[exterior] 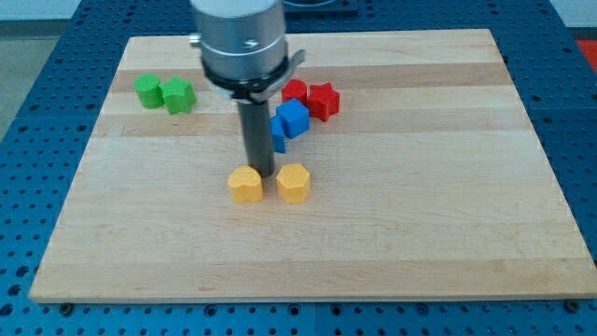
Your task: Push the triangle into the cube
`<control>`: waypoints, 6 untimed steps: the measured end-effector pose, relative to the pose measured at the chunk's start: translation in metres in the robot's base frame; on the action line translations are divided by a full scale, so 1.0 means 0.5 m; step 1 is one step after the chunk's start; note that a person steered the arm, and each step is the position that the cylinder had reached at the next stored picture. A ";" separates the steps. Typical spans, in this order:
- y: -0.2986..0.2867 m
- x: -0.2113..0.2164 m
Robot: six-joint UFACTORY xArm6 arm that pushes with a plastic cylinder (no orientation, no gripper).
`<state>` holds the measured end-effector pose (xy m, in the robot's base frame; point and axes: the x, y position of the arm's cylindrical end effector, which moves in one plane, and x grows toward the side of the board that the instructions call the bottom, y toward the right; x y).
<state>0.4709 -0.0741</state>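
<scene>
1. Small blue block (280,138) just up and to the view's right of my tip (262,175), half hidden behind the rod (256,135); shape too covered to tell.
2. Blue cube (294,119) touching that block on its upper right side, a little farther from my tip.
3. My tip down on the table (448,233), a plain rod end holding nothing, standing in the gap between two yellow blocks.
4. Left yellow block (245,185) just left of and below my tip; right yellow block (293,182) just to its right; the left one heart-shaped, the right one a hexagon.
5. Two red blocks above the blue cube: one (295,91) straight over it, a star-like one (324,101) beside it to the right.
6. Two green blocks (147,91) (177,95) side by side, well apart from my tip, at the view's upper left.
</scene>
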 end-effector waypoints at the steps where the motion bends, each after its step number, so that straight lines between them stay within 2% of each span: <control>1: -0.063 0.005; 3: -0.070 -0.079; 4: -0.052 -0.080; 6: 0.087 -0.075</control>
